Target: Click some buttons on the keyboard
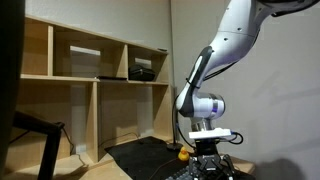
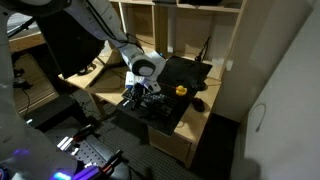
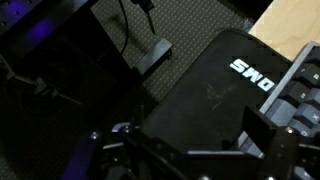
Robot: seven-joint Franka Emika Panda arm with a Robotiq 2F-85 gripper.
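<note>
The keyboard [image 3: 302, 88] shows only at the right edge of the wrist view, as rows of small grey-black buttons [image 3: 296, 104]. It lies on a plain black mat [image 3: 200, 90] with white lettering. My gripper [image 3: 192, 138] hangs low over the mat, just left of the keyboard, with its right finger close to the keyboard's edge. The fingers stand apart and hold nothing. In both exterior views the gripper [image 1: 211, 150] [image 2: 140, 96] points down at the desk, and the keyboard under it is partly hidden by the hand.
A small yellow object [image 2: 181, 90] lies on the mat, and a black mouse [image 2: 198, 103] on the desk beside it. Wooden shelving [image 1: 90, 70] stands behind the desk. A dark stand with a cable [image 3: 152, 52] sits on the floor beyond the mat.
</note>
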